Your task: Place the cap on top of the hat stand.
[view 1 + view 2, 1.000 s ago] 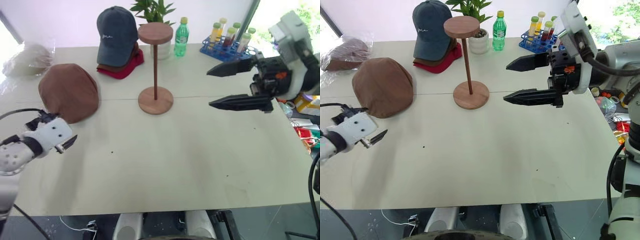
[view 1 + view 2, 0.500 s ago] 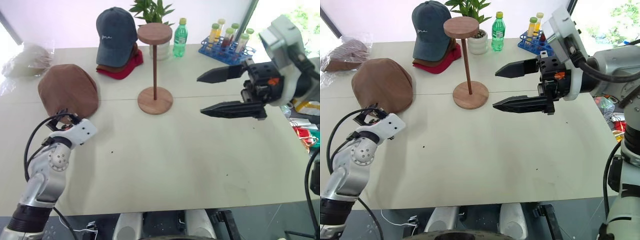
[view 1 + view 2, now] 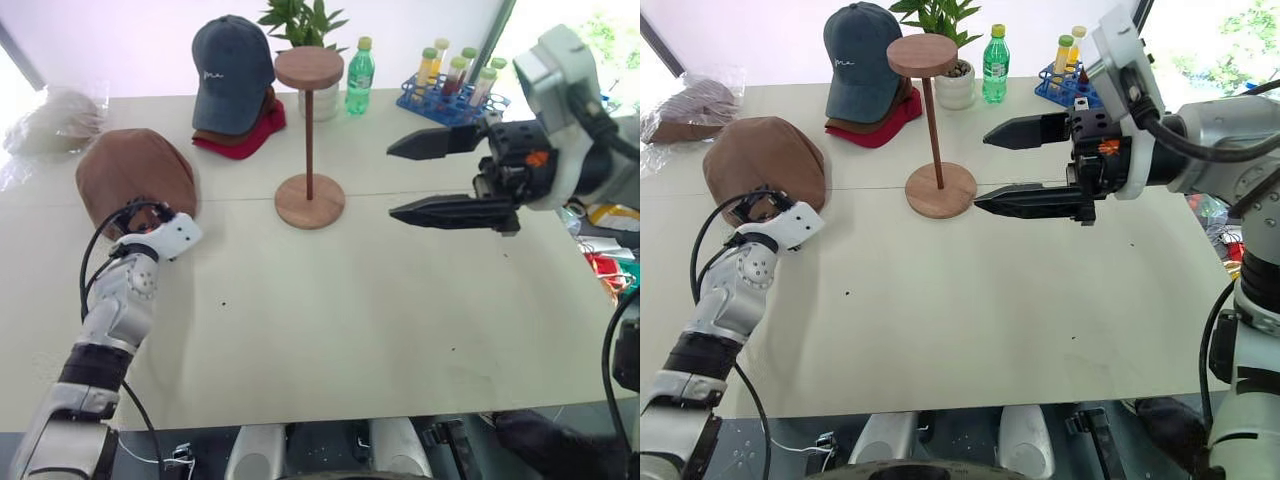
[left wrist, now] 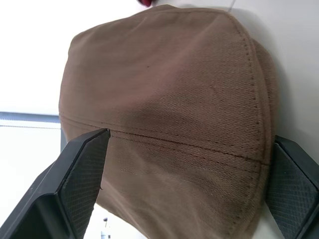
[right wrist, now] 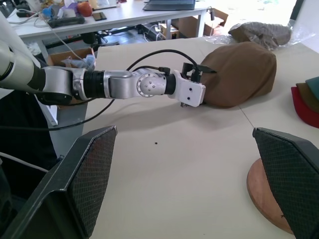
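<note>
1. While it lies flat on the bench (image 3: 330, 330) at the robot's left, the cap (image 3: 135, 175) sits well apart from the hat stand (image 3: 309, 140).
2. Left end effector (image 4: 184, 184) is at the cap's near edge, fingers (image 4: 75, 179) spread wide to either side of the brim; not closed on it.
3. Hat stand upright mid-bench, top disc bare.
4. Right end effector (image 3: 425, 180) hovers above the bench just right of the stand, fingers wide apart, holding nothing.
5. Behind the stand: dark blue baseball cap (image 3: 232, 70) stacked on a red cap (image 3: 245, 135), potted plant (image 3: 312, 30), green bottle (image 3: 359, 75), blue tube rack (image 3: 450, 95).
6. Bagged item (image 3: 50, 118) at far left.
</note>
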Motion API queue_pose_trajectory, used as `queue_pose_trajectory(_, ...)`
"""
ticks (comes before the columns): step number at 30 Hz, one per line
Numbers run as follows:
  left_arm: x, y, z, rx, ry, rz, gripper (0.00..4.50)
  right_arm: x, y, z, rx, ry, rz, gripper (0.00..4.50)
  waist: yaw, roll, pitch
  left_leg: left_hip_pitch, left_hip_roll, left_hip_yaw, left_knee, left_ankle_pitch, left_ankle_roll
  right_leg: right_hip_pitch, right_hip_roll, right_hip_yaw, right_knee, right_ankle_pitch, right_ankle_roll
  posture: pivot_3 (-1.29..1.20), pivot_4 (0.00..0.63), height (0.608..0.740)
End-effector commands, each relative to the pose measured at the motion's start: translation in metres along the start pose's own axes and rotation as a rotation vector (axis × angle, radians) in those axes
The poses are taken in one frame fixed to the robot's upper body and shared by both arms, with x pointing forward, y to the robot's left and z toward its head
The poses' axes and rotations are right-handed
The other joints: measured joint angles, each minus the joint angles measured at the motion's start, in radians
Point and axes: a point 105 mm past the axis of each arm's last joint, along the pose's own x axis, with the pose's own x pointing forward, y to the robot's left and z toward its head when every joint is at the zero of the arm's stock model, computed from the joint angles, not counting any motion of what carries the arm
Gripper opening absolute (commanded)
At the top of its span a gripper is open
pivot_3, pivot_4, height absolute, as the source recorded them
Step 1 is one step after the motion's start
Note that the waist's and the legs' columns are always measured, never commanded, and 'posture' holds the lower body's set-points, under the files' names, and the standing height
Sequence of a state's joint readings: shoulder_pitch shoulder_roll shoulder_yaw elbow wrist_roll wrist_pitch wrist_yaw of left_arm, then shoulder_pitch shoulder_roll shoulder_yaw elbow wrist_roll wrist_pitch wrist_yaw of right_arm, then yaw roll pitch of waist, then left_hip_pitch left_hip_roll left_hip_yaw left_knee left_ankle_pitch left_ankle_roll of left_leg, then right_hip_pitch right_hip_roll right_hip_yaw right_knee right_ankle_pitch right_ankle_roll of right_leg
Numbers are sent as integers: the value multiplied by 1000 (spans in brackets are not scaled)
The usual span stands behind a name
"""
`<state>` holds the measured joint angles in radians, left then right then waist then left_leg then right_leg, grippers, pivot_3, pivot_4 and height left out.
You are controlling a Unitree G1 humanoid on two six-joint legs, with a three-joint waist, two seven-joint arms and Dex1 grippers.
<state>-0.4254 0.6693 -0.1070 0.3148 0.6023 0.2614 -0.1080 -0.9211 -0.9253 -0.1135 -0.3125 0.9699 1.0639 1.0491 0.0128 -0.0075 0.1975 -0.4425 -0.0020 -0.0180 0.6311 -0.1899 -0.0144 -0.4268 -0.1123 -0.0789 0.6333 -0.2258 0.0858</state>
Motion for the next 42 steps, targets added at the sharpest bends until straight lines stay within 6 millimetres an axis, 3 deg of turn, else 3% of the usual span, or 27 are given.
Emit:
queue_pose_trajectory(1,9,8,-10,56,21,30,4481,-4,6,13,-56,-36,-9,4483,0,0,0,0,0,0,0,0,0,0,0,0,0,0,0,0,150,740)
queue_pose_trajectory(5,13,5,-14,57,30,24,4481,-5,6,13,-57,-33,-18,4483,0,0,0,0,0,0,0,0,0,0,0,0,1,0,0,0,150,740)
queue_pose_trajectory(7,13,2,-15,50,24,11,3963,-5,6,12,-58,-26,-22,4500,0,0,0,0,0,0,0,0,0,0,0,0,1,0,0,0,150,740)
queue_pose_trajectory(15,11,13,-17,57,10,40,17,-7,5,9,-52,-17,-32,4500,0,0,0,0,0,0,0,0,0,0,0,0,1,0,0,0,150,740)
queue_pose_trajectory(22,6,46,-15,100,-16,137,17,-7,1,6,-50,-2,-51,4500,0,0,0,0,0,0,0,0,0,0,0,0,0,0,0,0,150,740)
queue_pose_trajectory(26,-6,88,5,126,-104,254,17,-10,0,5,-47,4,-56,4500,1,-1,0,0,1,0,0,0,0,0,0,0,0,0,0,0,150,740)
queue_pose_trajectory(29,-23,132,35,115,-238,373,17,-15,-5,1,-52,23,-92,4500,2,-1,0,-1,1,0,0,0,0,0,-1,0,0,0,0,0,150,740)
queue_pose_trajectory(33,-50,167,72,92,-413,457,17,-32,-14,5,-86,43,-159,4500,3,-1,0,-2,1,0,0,0,0,0,-2,0,-2,0,0,0,150,740)
queue_pose_trajectory(38,-85,190,113,74,-610,501,17,-52,-26,22,-90,6,-236,4500,-2,-1,0,-2,0,1,-1,0,0,0,-2,0,-3,0,0,0,150,740)
queue_pose_trajectory(42,-113,193,146,70,-751,505,17,-61,-37,28,-86,-18,-293,4500,0,-1,0,-2,-1,2,-1,0,0,-1,-1,0,-2,1,0,0,150,740)
